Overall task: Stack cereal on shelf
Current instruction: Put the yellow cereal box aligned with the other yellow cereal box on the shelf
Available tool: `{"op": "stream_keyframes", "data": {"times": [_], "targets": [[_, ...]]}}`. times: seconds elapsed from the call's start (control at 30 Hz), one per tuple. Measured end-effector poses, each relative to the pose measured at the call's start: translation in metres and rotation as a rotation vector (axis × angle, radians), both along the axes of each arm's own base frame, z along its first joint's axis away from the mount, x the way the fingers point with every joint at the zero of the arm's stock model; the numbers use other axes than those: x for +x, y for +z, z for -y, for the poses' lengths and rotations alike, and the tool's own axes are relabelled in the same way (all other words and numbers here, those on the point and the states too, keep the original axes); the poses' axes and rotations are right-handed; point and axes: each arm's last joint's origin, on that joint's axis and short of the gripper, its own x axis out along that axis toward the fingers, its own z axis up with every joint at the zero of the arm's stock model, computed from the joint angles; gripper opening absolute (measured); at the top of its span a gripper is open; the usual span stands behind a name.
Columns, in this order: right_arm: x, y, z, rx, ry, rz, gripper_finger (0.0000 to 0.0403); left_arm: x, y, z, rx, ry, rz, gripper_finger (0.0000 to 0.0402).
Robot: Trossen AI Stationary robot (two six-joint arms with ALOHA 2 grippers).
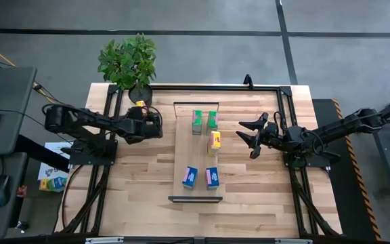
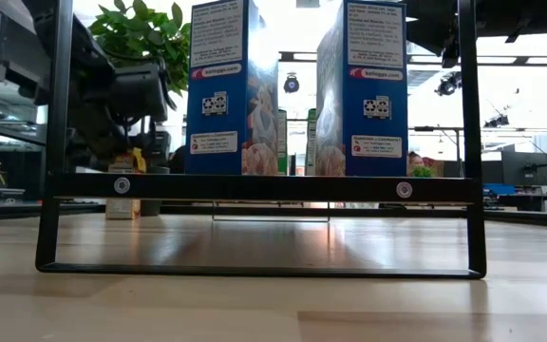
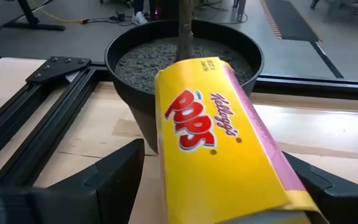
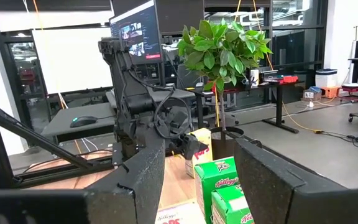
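The shelf [image 1: 181, 146] lies along the table's middle and carries five boxes. Two green boxes [image 1: 204, 120] stand at its far end, one yellow box [image 1: 214, 141] in the middle, and two blue boxes [image 1: 201, 177] near its near end. The blue boxes [image 2: 292, 90] fill the low view. A second yellow box [image 3: 219, 137] sits off the shelf beside the plant pot [image 3: 185, 68], slanting up toward it. My left gripper [image 3: 219, 162] is open with a finger on each side of this box. My right gripper [image 1: 252, 139] hangs open just right of the shelf, pointing at the boxes. My left gripper comes at the yellow box from the near side, with its fingers lying along the box. A gap shows between one finger [image 3: 120, 174] and the box's edge. The other finger [image 3: 328, 183] lies close to the pink side [image 3: 272, 162]; whether it touches, I cannot tell.
A potted plant [image 1: 128, 61] stands at the table's far left corner, right behind the yellow box. A black frame [image 1: 283, 95] runs round the table's edges. Bare shelf board shows beside the middle yellow box. Desks and monitors lie beyond the table.
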Motion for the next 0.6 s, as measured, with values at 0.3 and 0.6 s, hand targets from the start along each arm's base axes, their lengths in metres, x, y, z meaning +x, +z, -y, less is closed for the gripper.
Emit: {"op": "stream_keyframes", "data": {"times": [0.3,0.6], "targets": [[0.000,0.000,0.000,0.002,0.000,0.000,0.0186,0.000,-0.002,0.000,0.030,0.025,0.029,0.0196],[0.000,-0.001,0.000,-0.001,0.000,-0.013,0.0186,0.004,0.006,0.021,0.033,-0.100,0.032,0.0126]]}}
